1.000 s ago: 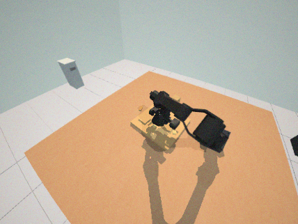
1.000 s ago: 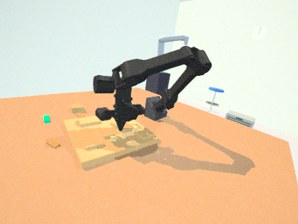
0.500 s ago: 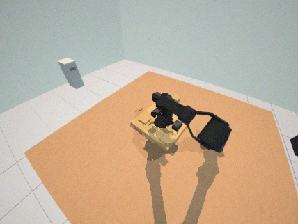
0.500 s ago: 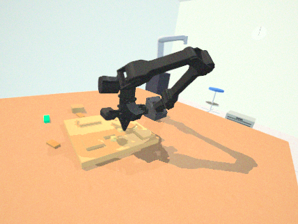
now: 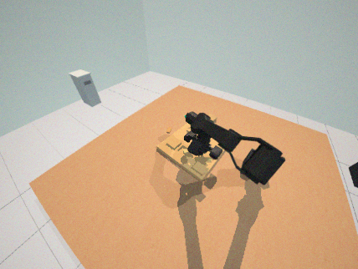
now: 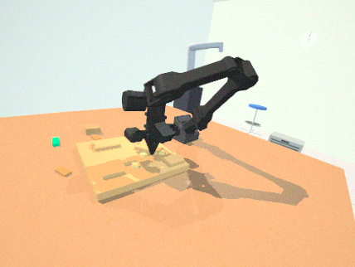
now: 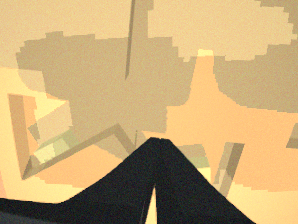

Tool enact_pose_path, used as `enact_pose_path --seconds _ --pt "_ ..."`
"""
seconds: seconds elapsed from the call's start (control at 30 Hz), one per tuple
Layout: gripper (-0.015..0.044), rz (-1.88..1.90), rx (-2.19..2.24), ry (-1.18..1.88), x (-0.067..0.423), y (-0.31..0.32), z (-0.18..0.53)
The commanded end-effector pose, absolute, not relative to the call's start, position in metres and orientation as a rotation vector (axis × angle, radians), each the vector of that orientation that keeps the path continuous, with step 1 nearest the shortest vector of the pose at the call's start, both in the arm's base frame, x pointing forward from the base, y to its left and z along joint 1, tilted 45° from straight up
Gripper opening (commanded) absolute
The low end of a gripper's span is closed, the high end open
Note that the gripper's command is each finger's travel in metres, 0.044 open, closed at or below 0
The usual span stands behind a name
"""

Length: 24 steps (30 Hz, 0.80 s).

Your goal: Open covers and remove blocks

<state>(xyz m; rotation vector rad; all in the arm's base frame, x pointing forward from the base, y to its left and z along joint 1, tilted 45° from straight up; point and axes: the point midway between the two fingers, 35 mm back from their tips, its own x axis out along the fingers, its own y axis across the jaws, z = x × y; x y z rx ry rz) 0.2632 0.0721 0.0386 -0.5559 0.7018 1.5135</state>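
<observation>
the gripper [image 6: 153, 152] is pinched shut on nothing, its tip pointing down at the right part of the board [image 6: 109, 188], likely so the joined fingers can push a cover; a green block [image 6: 55, 142] already lies on the table [image 6: 249, 232], left of the board.
</observation>
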Motion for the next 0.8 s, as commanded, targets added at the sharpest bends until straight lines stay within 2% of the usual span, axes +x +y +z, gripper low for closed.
enact_pose_path --seconds 0.0,0.77 --pt "0.0000 1.517 -0.554 0.702 0.256 0.072 0.037" --pt "0.0000 1.517 -0.553 0.704 0.231 0.064 0.032"
